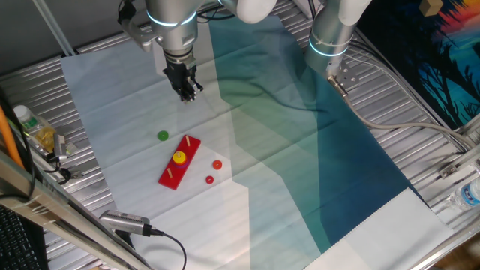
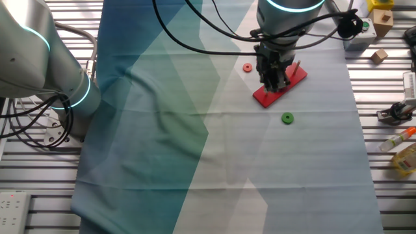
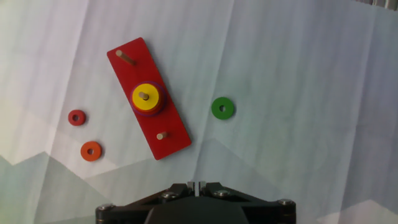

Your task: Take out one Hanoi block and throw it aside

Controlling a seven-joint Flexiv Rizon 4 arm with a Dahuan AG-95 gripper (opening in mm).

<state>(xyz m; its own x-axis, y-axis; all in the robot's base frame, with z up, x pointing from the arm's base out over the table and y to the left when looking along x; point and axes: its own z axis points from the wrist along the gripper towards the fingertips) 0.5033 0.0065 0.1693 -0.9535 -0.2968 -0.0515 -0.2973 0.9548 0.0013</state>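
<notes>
The yellow Hanoi block [image 3: 147, 96] sits on the middle peg of the red base [image 3: 175, 140], on top of a purple disc. It also shows in one fixed view [image 1: 179, 157]. My gripper [image 1: 189, 93] hangs well above the cloth, behind the base, with nothing in it. In the hand view its fingertips [image 3: 195, 185] are nearly shut, with a narrow gap, at the bottom edge. In the other fixed view the gripper [image 2: 273, 84] hides the yellow block, and only part of the base [image 2: 262, 97] shows. A green disc [image 3: 222, 108] lies loose beside the base.
A red disc [image 3: 76, 117] and an orange disc [image 3: 91, 150] lie on the cloth on the base's other side. A second arm [image 1: 334, 30] stands at the table's far side. A bottle [image 1: 30, 124] and a cabled device [image 1: 127, 223] lie near the cloth's edge.
</notes>
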